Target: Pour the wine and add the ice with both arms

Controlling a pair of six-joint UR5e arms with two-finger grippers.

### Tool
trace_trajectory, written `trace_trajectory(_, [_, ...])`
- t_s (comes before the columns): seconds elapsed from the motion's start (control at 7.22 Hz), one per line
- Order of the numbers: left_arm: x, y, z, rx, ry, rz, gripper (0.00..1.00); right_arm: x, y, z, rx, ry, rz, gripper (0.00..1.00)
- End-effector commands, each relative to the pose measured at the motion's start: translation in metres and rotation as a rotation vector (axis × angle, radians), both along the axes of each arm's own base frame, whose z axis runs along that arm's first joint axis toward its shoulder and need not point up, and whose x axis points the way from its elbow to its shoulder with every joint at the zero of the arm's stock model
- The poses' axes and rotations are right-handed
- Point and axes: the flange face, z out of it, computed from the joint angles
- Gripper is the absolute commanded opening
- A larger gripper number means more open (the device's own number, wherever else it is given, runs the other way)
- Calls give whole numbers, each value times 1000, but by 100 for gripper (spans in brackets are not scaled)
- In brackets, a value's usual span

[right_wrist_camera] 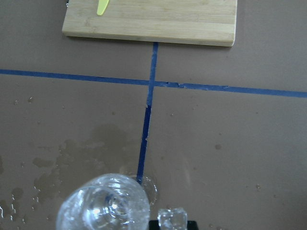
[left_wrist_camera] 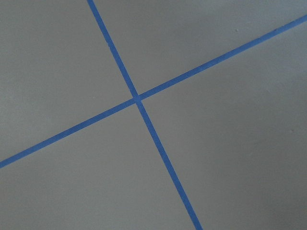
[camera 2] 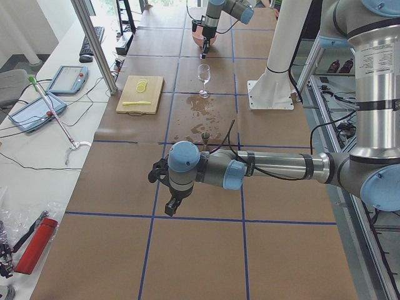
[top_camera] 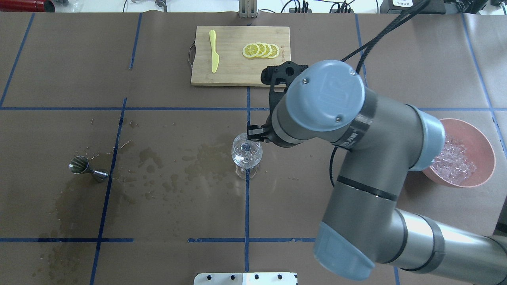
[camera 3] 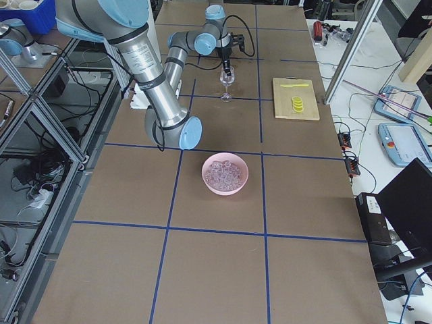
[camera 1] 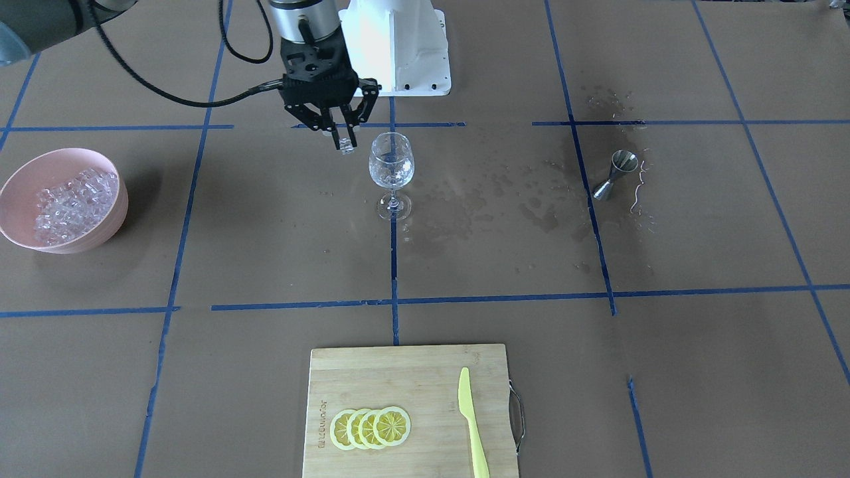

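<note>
A clear wine glass point(camera 1: 391, 162) stands at the table's middle, with something clear glinting in its bowl. My right gripper point(camera 1: 344, 136) hangs just beside the glass's rim, shut on one small ice cube point(camera 1: 346, 145). The right wrist view shows the cube point(right_wrist_camera: 172, 218) next to the glass point(right_wrist_camera: 103, 206). The ice heap point(camera 1: 73, 202) lies in a pink bowl point(camera 1: 99, 236) far to the robot's right. My left gripper point(camera 2: 172, 203) points down over bare table far from the glass. I cannot tell whether it is open or shut.
A steel jigger point(camera 1: 614, 174) stands on the robot's left amid wet spill marks point(camera 1: 505, 192). A wooden cutting board point(camera 1: 398, 372) at the far edge holds lemon slices point(camera 1: 370, 427) and a yellow knife point(camera 1: 471, 425). The left wrist view shows only blue tape lines point(left_wrist_camera: 137, 98).
</note>
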Motion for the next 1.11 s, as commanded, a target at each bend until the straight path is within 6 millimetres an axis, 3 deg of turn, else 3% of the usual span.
trace_trajectory(0.0, [0,0,1,-2,0,0,100,-32,11,-38,-12,-16,21,0])
trace_trajectory(0.42, [0,1,2,-3,0,0,100,-38,12,-32,-35,45,20,0])
trace_trajectory(0.55, [0,1,2,-3,0,0,100,-38,12,-33,-47,70,20,9])
trace_trajectory(0.69, [0,1,2,-3,0,0,100,-38,13,-34,-47,69,19,22])
trace_trajectory(0.83, [0,1,2,-3,0,0,100,-38,13,-34,-48,68,18,48])
trace_trajectory(0.97, [0,1,2,-3,0,0,100,-38,14,-35,-46,68,19,83])
